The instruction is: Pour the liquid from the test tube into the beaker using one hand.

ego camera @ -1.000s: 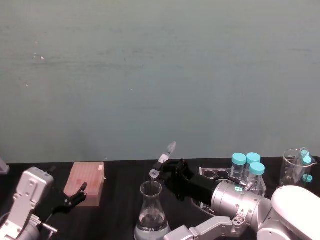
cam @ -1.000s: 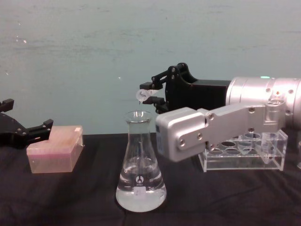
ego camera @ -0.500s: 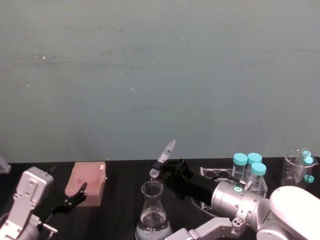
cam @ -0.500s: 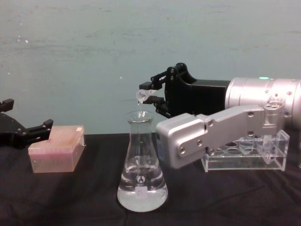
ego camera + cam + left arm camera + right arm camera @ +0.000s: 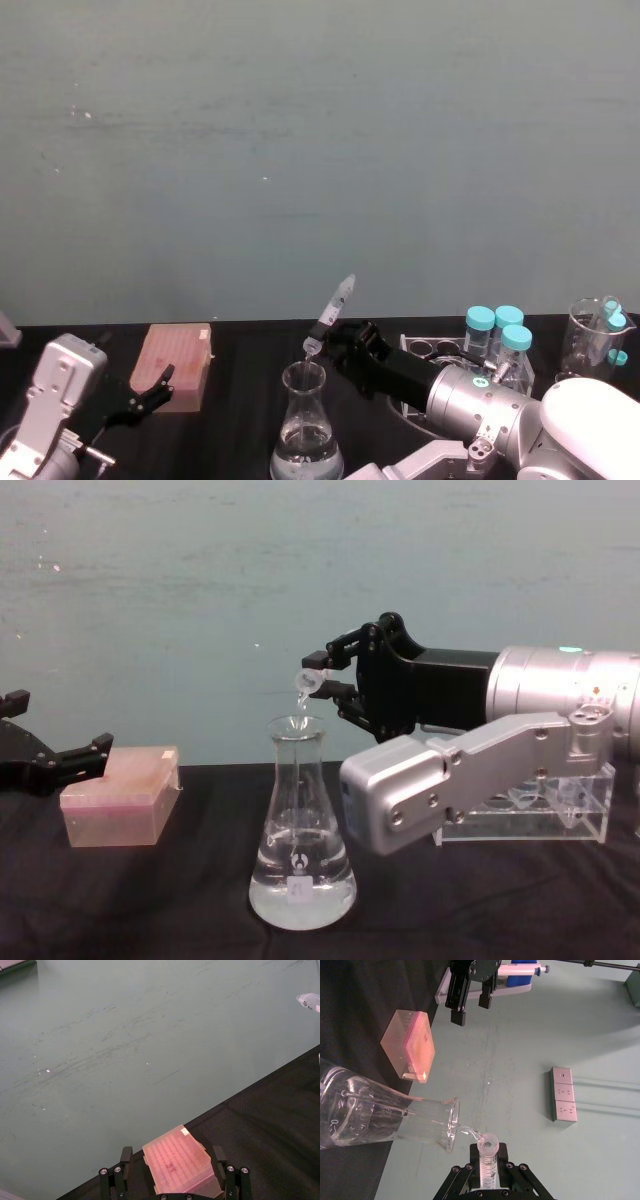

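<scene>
While the right gripper [image 5: 325, 674] hangs above the black table [image 5: 150, 910], its jaws are clenched on the test tube [image 5: 336, 304]. The tube is tipped mouth-down, with its flared rim just over the lip of the beaker [image 5: 300, 810]. Seen from the right wrist, a thin thread of the liquid [image 5: 470, 1134] bridges the tube's mouth and the beaker's flared lip, and more clear liquid pools in the beaker's wide base. The beaker stands upright on the table, below the tip of the gripper, with a small white label mark low on its glass. To the robot's right, behind the right arm, a clear acrylic rack [image 5: 575, 815] sits on the table, and teal-capped tubes [image 5: 497, 326] stand in it. On the robot's left, well apart from the beaker, the left gripper [image 5: 152, 388] sits low with its jaws spread and empty, close beside a pink box [image 5: 118, 795]; whether it touches the box I cannot tell.
</scene>
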